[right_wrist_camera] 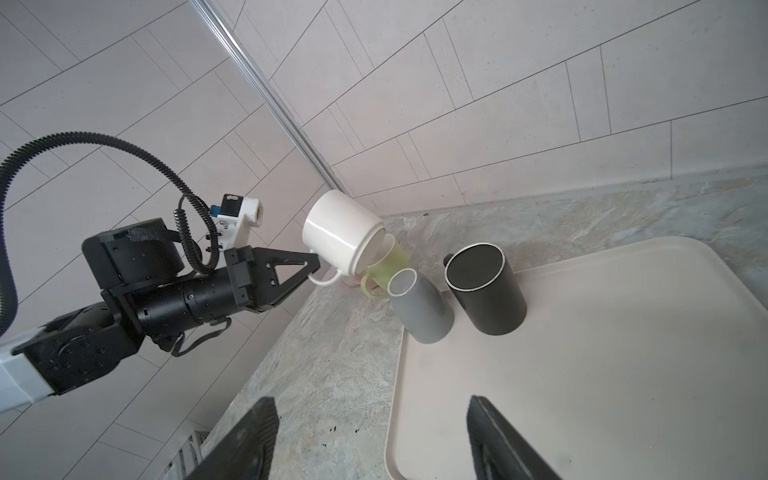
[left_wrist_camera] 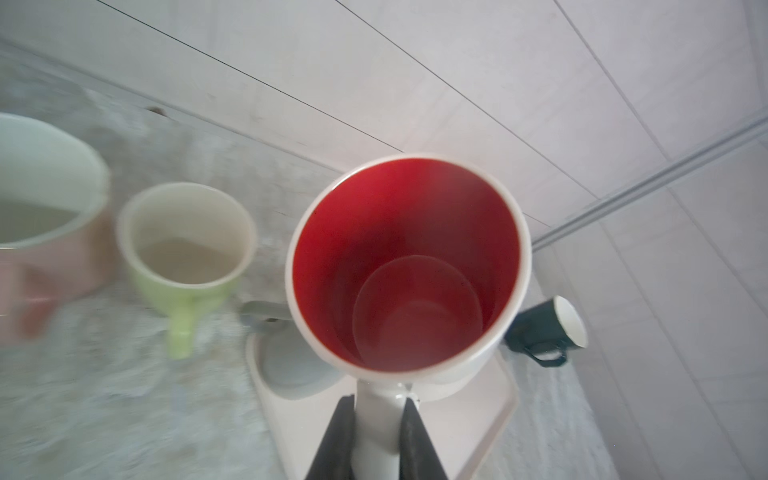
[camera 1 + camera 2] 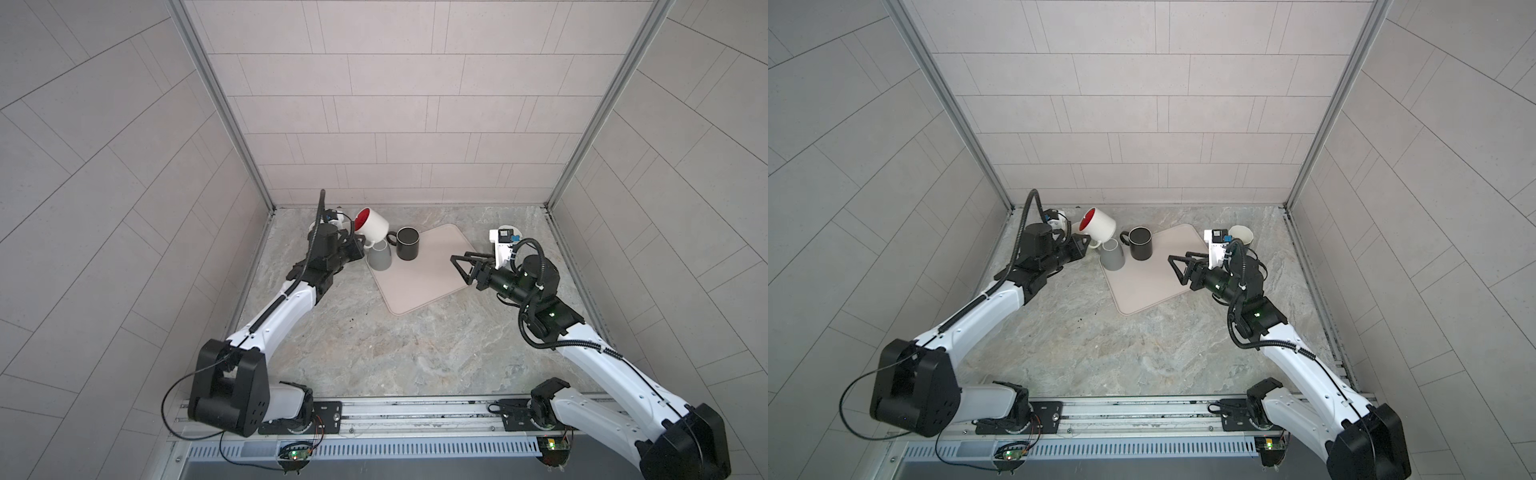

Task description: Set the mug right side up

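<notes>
Left gripper (image 3: pixel 358 246) clamped on handle (image 1: pixel 327 280), mug (image 3: pixel 372 227) tilted aloft. Risk: thin grip lets it pivot, slip, strike grey cup (image 3: pixel 379 258) just beside. Right gripper (image 3: pixel 461 271) wide, empty

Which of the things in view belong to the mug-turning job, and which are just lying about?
In the job: white mug with red inside, held by its handle in the left gripper.
Lying about: grey cup, black mug, tray, green mug, pink mug, dark mug.
</notes>
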Motion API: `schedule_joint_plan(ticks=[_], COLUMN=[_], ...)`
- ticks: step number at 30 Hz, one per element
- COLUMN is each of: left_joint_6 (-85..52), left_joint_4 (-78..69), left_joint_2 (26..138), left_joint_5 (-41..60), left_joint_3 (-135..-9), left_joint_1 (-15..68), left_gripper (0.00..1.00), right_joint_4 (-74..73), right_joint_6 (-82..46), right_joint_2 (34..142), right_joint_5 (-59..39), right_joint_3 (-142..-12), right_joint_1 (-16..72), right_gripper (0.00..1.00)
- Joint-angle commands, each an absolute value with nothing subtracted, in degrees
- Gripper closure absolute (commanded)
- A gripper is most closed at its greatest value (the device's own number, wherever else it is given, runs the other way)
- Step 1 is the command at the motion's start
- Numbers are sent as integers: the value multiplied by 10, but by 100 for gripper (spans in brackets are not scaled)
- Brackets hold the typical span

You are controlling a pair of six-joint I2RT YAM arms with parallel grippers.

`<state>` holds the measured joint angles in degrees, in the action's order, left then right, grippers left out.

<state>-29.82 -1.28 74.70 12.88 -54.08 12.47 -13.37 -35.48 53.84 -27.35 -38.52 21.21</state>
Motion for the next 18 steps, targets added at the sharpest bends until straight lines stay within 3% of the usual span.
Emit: schedule_joint_plan(ticks=[1, 6, 18], left_joint_6=[-231, -170, -94], left_joint_4=[46, 126, 85], left_joint_2=[692, 684, 765], left_joint_5=[59, -45, -168], left_joint_3=[-598, -622, -644], left_joint_1=[100, 49, -17], left_gripper=[100, 100, 100], right_joint_4=[-103, -96, -44], right_joint_6=[-339, -351, -334], right_joint_2=[520, 493, 445], right_joint_5=[-268, -265, -266], right_joint_3=[-387, -369, -369], right_joint_1=[209, 207, 211], right_gripper=[27, 27, 27])
